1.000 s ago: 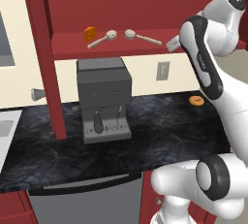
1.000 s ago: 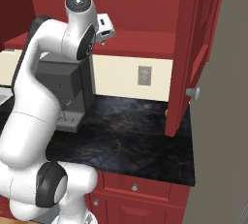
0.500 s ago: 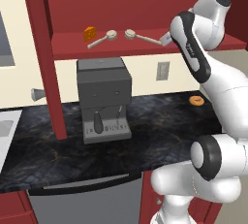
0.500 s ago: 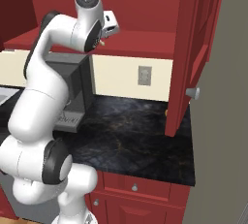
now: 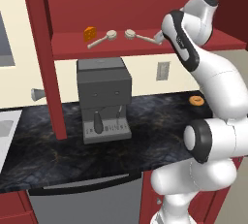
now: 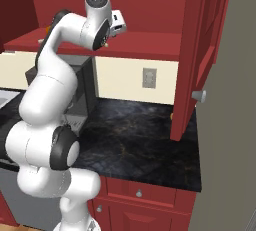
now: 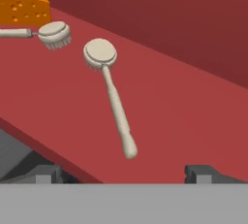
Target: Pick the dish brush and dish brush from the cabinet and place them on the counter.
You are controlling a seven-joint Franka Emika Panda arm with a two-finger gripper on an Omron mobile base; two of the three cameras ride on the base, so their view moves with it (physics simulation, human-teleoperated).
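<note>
Two pale beige dish brushes lie on the red shelf of the open cabinet [image 5: 145, 48]. In the hand view the nearer dish brush [image 7: 114, 99] points its handle end toward me, its round head farther in. The other dish brush [image 7: 54, 34] lies beyond it at upper left, beside a small orange block [image 7: 24, 7]. My gripper [image 7: 124, 174] is open, its fingertips [image 7: 46, 173] spread wide just short of the nearer handle's end, touching nothing. From the left base view, my gripper [image 5: 159, 36] hovers at the right brush [image 5: 140, 36]'s handle tip; the left brush [image 5: 101, 40] lies apart.
A dark grey coffee machine [image 5: 104, 99] stands on the black counter [image 5: 155, 121] under the shelf. A small orange ring [image 5: 195, 100] lies at the counter's right end. The cabinet doors [image 6: 200, 55] hang open on both sides, each with a silver knob [image 6: 198, 95].
The arm has swung left and in toward the shelf, bringing the hand close to the right brush's handle end. The jaws stayed open and both brushes lie unmoved.
</note>
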